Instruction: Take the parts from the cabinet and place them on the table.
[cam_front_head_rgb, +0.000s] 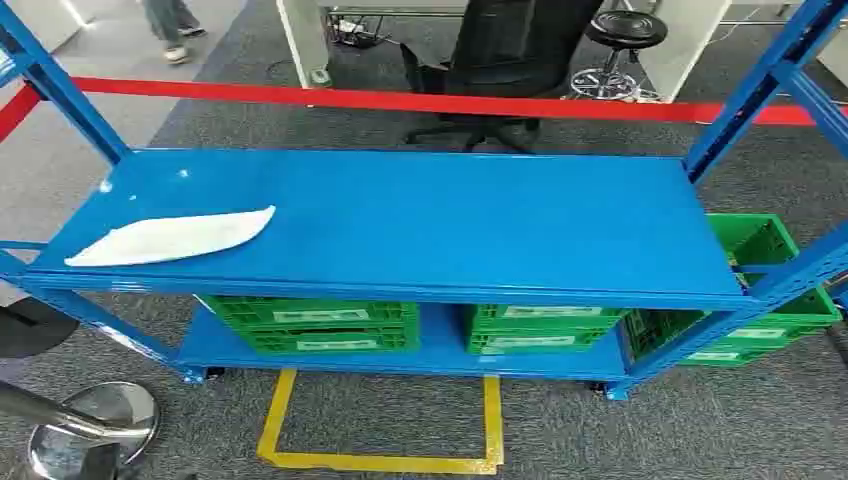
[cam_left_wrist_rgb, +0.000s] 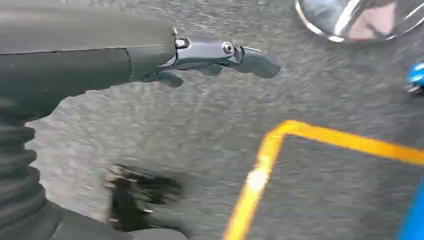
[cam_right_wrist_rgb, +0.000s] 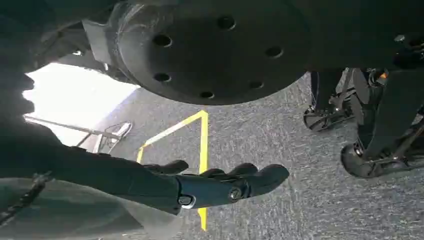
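On the top shelf (cam_front_head_rgb: 450, 220) of the blue rack, near its left front corner, lies the only loose item: a flat white pointed part (cam_front_head_rgb: 175, 237), resting flush on the metal, apart from everything else. Whether it's foam, plastic or cloth, cannot tell. Judged light and thin, probably somewhat flexible; lying flat makes it hard to get fingers under. Best bet is pinching the blunt wide end or sliding it to the shelf's front edge and taking it there. Smooth painted shelf, so it may skid when pushed.

Lower shelf holds green crates (cam_front_head_rgb: 315, 325), stacked in two piles, labels facing front; contents hidden. More green crates (cam_front_head_rgb: 770, 300) stand just beside the rack's right end on the floor.

Left robot hand (cam_left_wrist_rgb: 215, 57) hangs low over grey carpet, fingers straight and apart, released, holding nothing. Right robot hand (cam_right_wrist_rgb: 220, 182) likewise hangs down beside the body, fingers loosely extended, palm empty. Both well below shelf height, far from the part.

Yellow tape outline (cam_front_head_rgb: 380, 425) marks the floor in front of the rack. Red barrier tape (cam_front_head_rgb: 400, 100) runs behind it; office chair (cam_front_head_rgb: 510, 50) and stool (cam_front_head_rgb: 625, 40) beyond. Chrome stanchion base (cam_front_head_rgb: 90, 425) at front left. White desks partly in sight beyond the red tape.
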